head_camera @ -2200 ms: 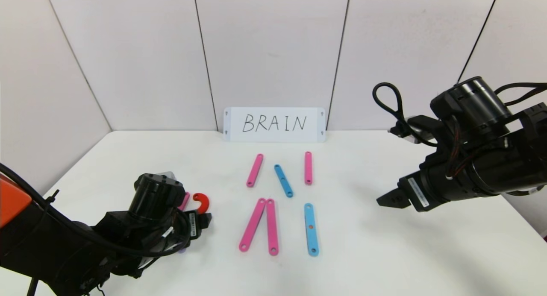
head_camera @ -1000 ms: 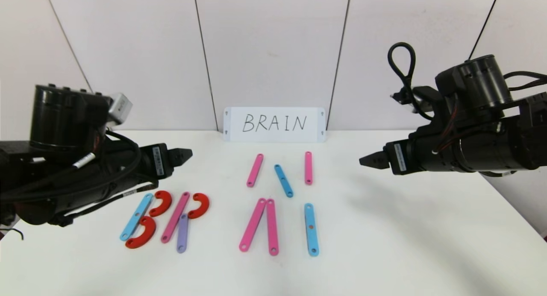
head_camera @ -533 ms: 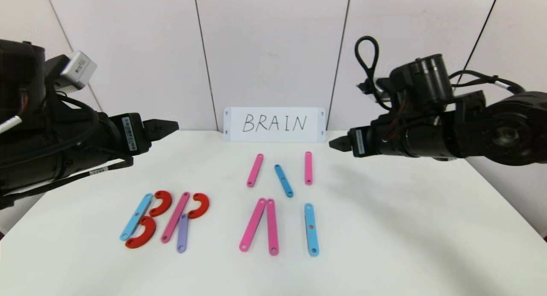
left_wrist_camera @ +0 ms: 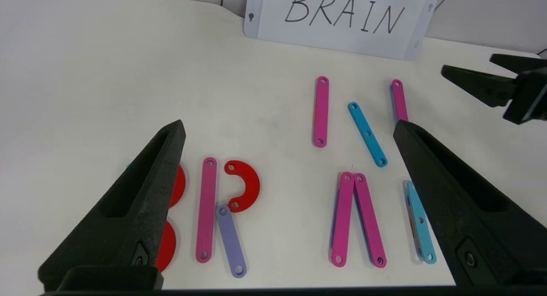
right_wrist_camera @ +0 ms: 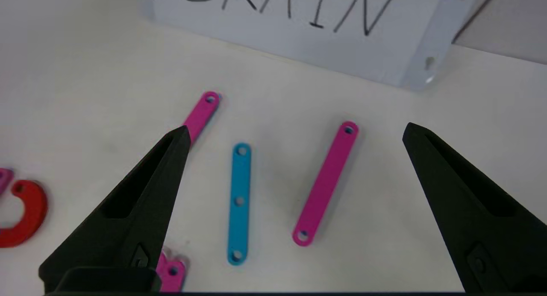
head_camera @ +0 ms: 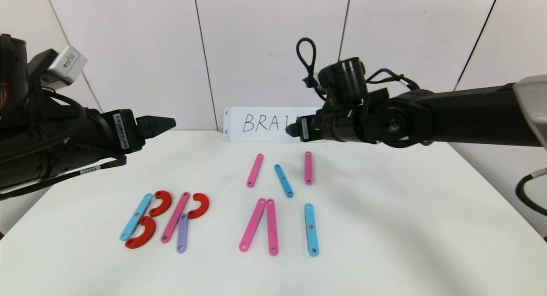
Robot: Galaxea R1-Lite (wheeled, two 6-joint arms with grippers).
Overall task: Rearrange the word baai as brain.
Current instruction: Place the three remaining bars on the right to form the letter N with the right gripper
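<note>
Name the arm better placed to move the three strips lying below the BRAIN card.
Right. The right hand hangs open directly over the blue strip and its pink neighbours; the left hand, also open, hovers far off at the table's left.

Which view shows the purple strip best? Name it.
The left wrist view: the purple strip lies whole and near beside the pink strip. The head view shows it smaller; the right wrist view misses it.

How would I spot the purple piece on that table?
Start at the white BRAIN card, then look to the near-left letters. The purple strip leans off the pink strip under a red curve. It is the only purple piece.
</note>
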